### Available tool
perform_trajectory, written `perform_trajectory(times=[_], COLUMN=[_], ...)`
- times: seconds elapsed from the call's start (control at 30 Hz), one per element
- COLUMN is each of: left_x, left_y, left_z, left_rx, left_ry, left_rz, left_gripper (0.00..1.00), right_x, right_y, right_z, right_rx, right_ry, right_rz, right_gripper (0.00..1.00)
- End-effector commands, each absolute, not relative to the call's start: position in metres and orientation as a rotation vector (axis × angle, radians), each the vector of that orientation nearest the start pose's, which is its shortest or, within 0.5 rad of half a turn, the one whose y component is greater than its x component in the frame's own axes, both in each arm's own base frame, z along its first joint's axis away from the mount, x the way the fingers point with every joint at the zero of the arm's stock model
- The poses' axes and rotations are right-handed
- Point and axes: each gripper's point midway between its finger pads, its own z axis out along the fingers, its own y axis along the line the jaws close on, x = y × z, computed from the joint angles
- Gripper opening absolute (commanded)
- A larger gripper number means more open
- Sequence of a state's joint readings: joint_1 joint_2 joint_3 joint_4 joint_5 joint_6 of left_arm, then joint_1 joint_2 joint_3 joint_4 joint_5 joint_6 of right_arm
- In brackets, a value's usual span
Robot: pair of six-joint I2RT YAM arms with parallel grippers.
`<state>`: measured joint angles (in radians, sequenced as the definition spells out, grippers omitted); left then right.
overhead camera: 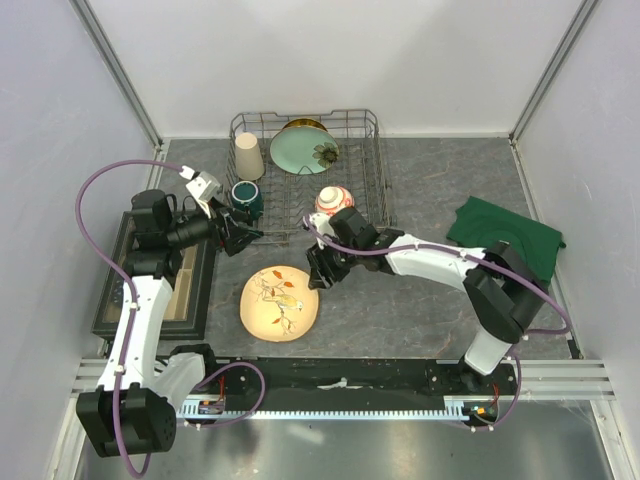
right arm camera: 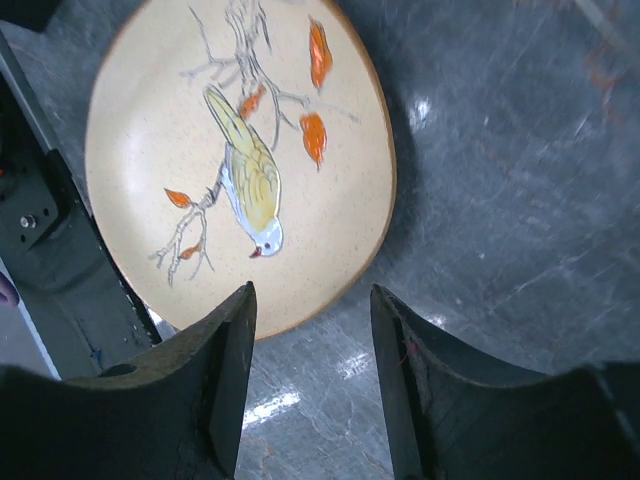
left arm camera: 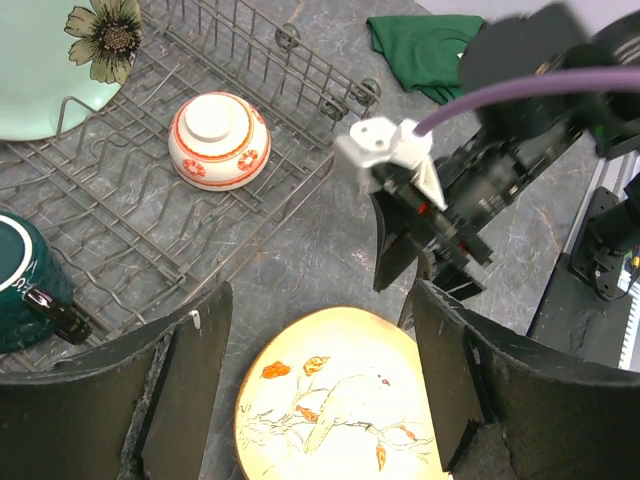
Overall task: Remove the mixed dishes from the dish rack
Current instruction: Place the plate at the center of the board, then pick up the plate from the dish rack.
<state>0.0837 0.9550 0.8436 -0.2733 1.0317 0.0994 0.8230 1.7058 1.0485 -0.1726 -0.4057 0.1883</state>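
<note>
Cream plate point(overhead camera: 280, 303) flat on the bench point(overhead camera: 430, 310), outside the rack point(overhead camera: 373, 165); left jaws, right jaws both gape empty; overhead, green plate point(overhead camera: 303, 152) hides most of the yellow plate point(overhead camera: 300, 124); painted bird point(right arm camera: 250, 185) clearest from right wrist.

Readable text: none, in any of the three views.
cream floral plate point(right arm camera: 240, 170): a painted bird, twigs and orange leaves, and no lettering on it.
red-and-white patterned bowl point(left arm camera: 219, 140): red ornaments round the side, no letters or numbers.
small boards point(overhead camera: 208, 406) on the front rail: any marking here is too small to make out.
</note>
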Motion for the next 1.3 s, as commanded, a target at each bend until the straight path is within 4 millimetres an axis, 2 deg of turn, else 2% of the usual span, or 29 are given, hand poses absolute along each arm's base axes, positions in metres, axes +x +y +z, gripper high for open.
perform_trajectory(times=[0.0, 0.07, 0.1, 0.17, 0.2, 0.27, 0.3, 0.37, 0.43, 0.47, 0.53, 0.57, 0.63, 0.73, 0.77, 0.8, 0.87, 0.9, 0.93, 1.0, 1.07, 1.1, 1.17, 1.2, 1.23, 1.27], left_x=[0.276, 0.279, 0.279, 0.281, 0.283, 0.287, 0.290, 0.296, 0.299, 0.302, 0.305, 0.309, 0.317, 0.338, 0.346, 0.355, 0.372, 0.384, 0.392, 0.406, 0.422, 0.428, 0.446, 0.453, 0.459, 0.469], left_y=[-0.126, -0.125, -0.125, -0.125, -0.124, -0.123, -0.122, -0.120, -0.119, -0.119, -0.117, -0.116, -0.112, -0.107, -0.107, -0.105, -0.103, -0.101, -0.102, -0.102, -0.104, -0.106, -0.111, -0.109, -0.120, -0.122], left_z=[0.273, 0.273, 0.274, 0.274, 0.276, 0.276, 0.278, 0.280, 0.279, 0.280, 0.278, 0.278, 0.276, 0.278, 0.285, 0.280, 0.292, 0.285, 0.296, 0.300, 0.303, 0.305, 0.304, 0.304, 0.308, 0.298], left_rx=[0.735, 0.747, 0.751, 0.763, 0.770, 0.779, 0.784, 0.795, 0.808, 0.813, 0.820, 0.823, 0.817, 0.836, 0.863, 0.865, 0.896, 0.897, 0.911, 0.949, 0.995, 1.019, 1.079, 1.093, 1.126, 1.161], left_ry=[1.653, 1.648, 1.645, 1.639, 1.632, 1.630, 1.624, 1.621, 1.619, 1.619, 1.621, 1.622, 1.636, 1.637, 1.611, 1.623, 1.580, 1.594, 1.567, 1.532, 1.490, 1.465, 1.425, 1.415, 1.383, 1.376], left_rz=[-0.834, -0.824, -0.822, -0.816, -0.805, -0.791, -0.777, -0.752, -0.738, -0.732, -0.715, -0.705, -0.679, -0.610, -0.572, -0.563, -0.495, -0.490, -0.460, -0.426, -0.384, -0.364, -0.323, -0.298, -0.288, -0.272], left_gripper=[0.80, 0.80, 0.80, 0.80, 0.80, 0.80, 0.80, 0.80, 0.80, 0.80, 0.81, 0.81, 0.84, 0.87, 0.87, 0.87, 0.90, 0.90, 0.90, 0.91, 0.92, 0.92, 0.92, 0.92, 0.92, 0.92], right_x=[0.248, 0.259, 0.270, 0.283, 0.293, 0.315, 0.325, 0.348, 0.369, 0.384, 0.408, 0.421, 0.440, 0.463, 0.467, 0.469, 0.475, 0.476, 0.479, 0.479, 0.477, 0.475, 0.469, 0.465, 0.460, 0.457], right_y=[0.370, 0.371, 0.372, 0.371, 0.372, 0.366, 0.366, 0.361, 0.355, 0.350, 0.347, 0.338, 0.334, 0.313, 0.309, 0.307, 0.299, 0.297, 0.294, 0.289, 0.284, 0.281, 0.277, 0.273, 0.271, 0.270], right_z=[0.147, 0.167, 0.185, 0.199, 0.216, 0.226, 0.242, 0.257, 0.259, 0.272, 0.282, 0.285, 0.292, 0.297, 0.299, 0.299, 0.299, 0.298, 0.299, 0.301, 0.295, 0.298, 0.288, 0.291, 0.279, 0.276], right_rx=[-1.089, -1.119, -1.115, -1.156, -1.152, -1.148, -1.132, -1.125, -1.112, -1.099, -1.068, -1.053, -1.024, -0.963, -0.942, -0.926, -0.909, -0.904, -0.896, -0.884, -0.881, -0.874, -0.876, -0.872, -0.886, -0.885], right_ry=[2.090, 2.024, 1.984, 1.922, 1.879, 1.839, 1.803, 1.758, 1.747, 1.714, 1.698, 1.697, 1.688, 1.706, 1.710, 1.718, 1.724, 1.730, 1.730, 1.736, 1.756, 1.756, 1.783, 1.783, 1.811, 1.820], right_rz=[0.872, 0.825, 0.777, 0.693, 0.655, 0.528, 0.495, 0.396, 0.307, 0.260, 0.205, 0.174, 0.148, 0.105, 0.100, 0.100, 0.092, 0.086, 0.077, 0.060, 0.056, 0.054, 0.059, 0.062, 0.063, 0.067], right_gripper=[0.57, 0.57, 0.59, 0.59, 0.59, 0.60, 0.61, 0.62, 0.63, 0.63, 0.64, 0.64, 0.65, 0.69, 0.71, 0.72, 0.73, 0.73, 0.73, 0.75, 0.79, 0.80, 0.82, 0.82, 0.83, 0.83])
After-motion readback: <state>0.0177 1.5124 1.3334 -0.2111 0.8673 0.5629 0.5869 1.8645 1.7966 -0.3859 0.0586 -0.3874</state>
